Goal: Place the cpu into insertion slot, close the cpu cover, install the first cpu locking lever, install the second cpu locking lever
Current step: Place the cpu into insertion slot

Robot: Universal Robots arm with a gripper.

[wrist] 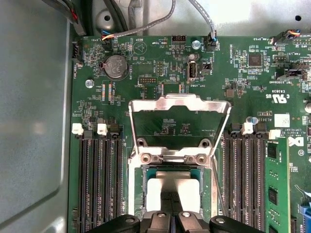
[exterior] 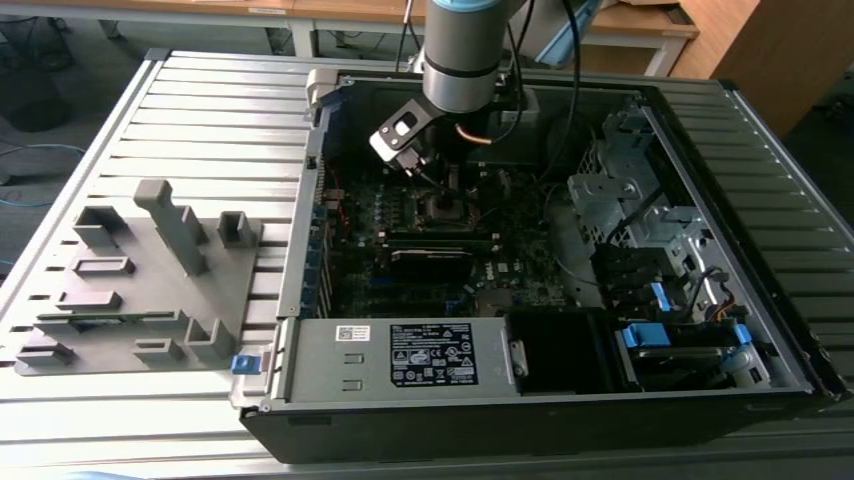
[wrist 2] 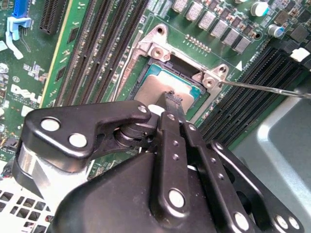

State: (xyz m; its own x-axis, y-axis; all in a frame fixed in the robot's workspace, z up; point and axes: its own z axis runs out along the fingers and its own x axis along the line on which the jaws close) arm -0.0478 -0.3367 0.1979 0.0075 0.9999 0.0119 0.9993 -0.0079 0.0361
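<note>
- On the exterior view's left the table (exterior: 174, 100) carries a grey fixture (exterior: 147, 280). The open computer case (exterior: 534, 425) lies to its right, with the work near its middle.
- The cpu (wrist: 155, 187) lies in the insertion slot (wrist: 141, 194). The cpu cover (wrist: 179, 102) stands raised open at the hinge end.
- Seating looks nearly done. It goes well if the chip stays flat and square within the rim, under a light downward touch with no sideways drag.
- The end effector (wrist 2: 171, 97) has its fingers together, clamping nothing, and the tips appear to rest on the cpu's top.
- A thin locking lever (wrist 2: 262, 89) stands unlatched beside the slot.
</note>
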